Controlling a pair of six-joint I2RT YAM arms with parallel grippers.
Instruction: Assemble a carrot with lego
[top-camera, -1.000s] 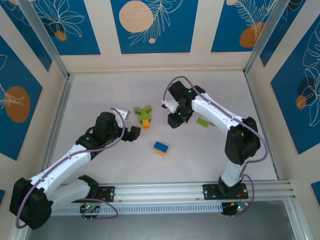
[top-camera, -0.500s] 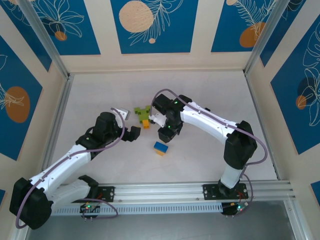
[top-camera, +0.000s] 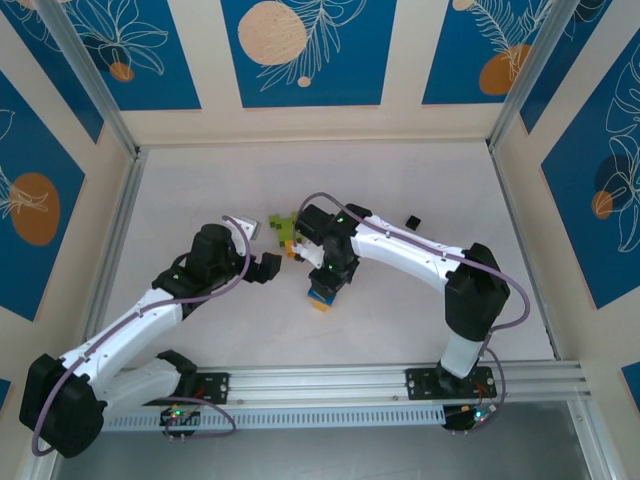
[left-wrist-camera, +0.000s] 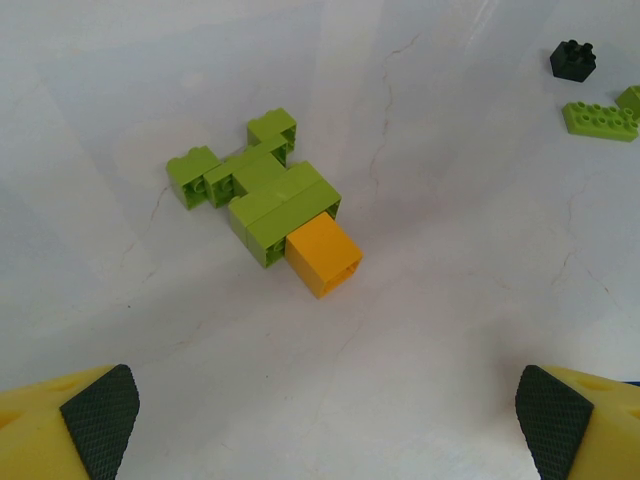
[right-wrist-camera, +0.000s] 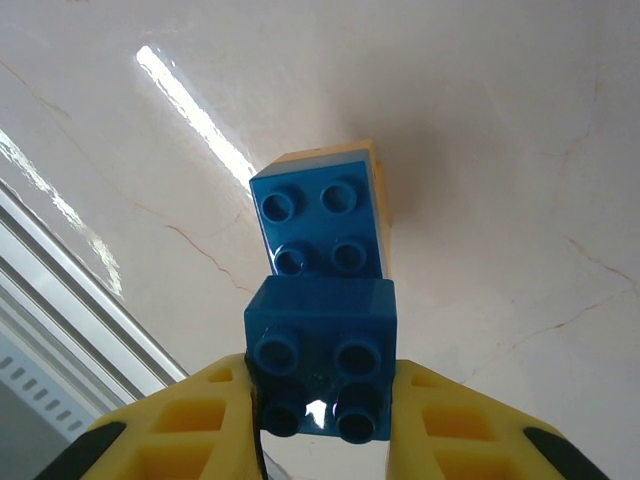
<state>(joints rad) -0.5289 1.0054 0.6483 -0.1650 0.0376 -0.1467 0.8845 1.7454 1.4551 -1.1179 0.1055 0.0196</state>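
Right wrist: right tool (right-wrist-camera: 320, 405) clamped on one blue brick (right-wrist-camera: 320, 335), second blue brick (right-wrist-camera: 322, 225) just beyond; left tool (left-wrist-camera: 322, 415) apart

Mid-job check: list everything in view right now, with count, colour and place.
leaf cluster: one, lime green, mid-table
orange brick: one, joined to the cluster
blue-on-orange stack: one, mid-table, on the arms' side of the cluster
held blue brick: one, darker blue, gripped right by that stack
black brick: one, right of centre
flat plate: one, lime, near the black brick
table: white
left gripper: open, empty
right gripper: shut on held blue brick
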